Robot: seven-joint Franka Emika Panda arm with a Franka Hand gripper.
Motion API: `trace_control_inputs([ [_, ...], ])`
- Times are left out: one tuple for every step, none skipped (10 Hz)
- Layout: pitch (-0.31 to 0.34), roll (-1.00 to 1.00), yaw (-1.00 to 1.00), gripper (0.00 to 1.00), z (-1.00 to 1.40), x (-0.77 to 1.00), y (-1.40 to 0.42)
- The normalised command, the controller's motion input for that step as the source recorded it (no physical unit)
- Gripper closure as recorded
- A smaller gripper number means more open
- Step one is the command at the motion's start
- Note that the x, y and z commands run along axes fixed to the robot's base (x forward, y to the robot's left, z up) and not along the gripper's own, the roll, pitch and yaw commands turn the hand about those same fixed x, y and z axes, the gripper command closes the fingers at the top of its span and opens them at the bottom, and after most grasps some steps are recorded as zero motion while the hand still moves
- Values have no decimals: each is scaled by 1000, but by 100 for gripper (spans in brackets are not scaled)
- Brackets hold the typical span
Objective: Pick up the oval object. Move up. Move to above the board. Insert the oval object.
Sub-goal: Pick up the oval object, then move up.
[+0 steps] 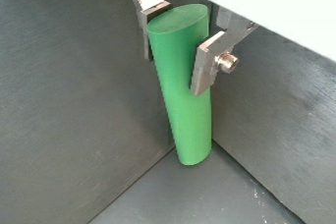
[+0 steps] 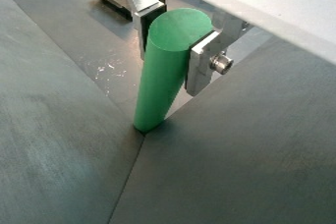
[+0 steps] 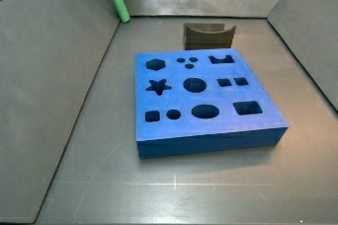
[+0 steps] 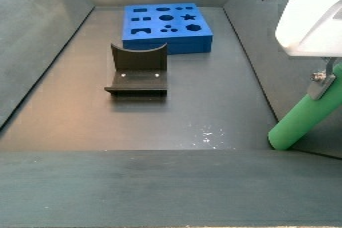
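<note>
grey floor (image 4: 160, 122), end effector (image 1: 182, 43) clamped on oval object (image 1: 182, 90), fixture (image 4: 138, 72) between it and board (image 4: 167, 27)

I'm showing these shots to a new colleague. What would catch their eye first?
The bright green oval object leans in the bin's corner, with the gripper closed around its upper end. Far from it, the blue board with dark shaped cutouts lies flat on the floor, the dark fixture just beside it.

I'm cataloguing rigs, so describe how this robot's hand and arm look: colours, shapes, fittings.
The hand has two flat silver metal finger plates, narrow and straight-edged. A round silver screw head sticks out of one plate in both wrist views. Above them, in a side view, sits a smooth, rounded white housing with a dark section at its top. No cables or markings are visible.
</note>
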Motion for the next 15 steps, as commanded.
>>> trace_control_inputs([
  [0,0,0,100,0,0,0],
  [0,0,0,100,0,0,0],
  [0,0,0,100,0,0,0],
  [0,0,0,100,0,0,0],
  [0,0,0,100,0,0,0],
  [0,0,0,100,0,0,0],
  [0,0,0,100,0,0,0],
  [0,0,0,100,0,0,0],
  [0,0,0,100,0,0,0],
  [0,0,0,100,0,0,0],
  [0,0,0,100,0,0,0],
  [0,0,0,100,0,0,0],
  [0,0,0,100,833,0,0],
  [4,-5,34,100,824,6,-28],
  [57,-8,41,100,729,-56,-37],
])
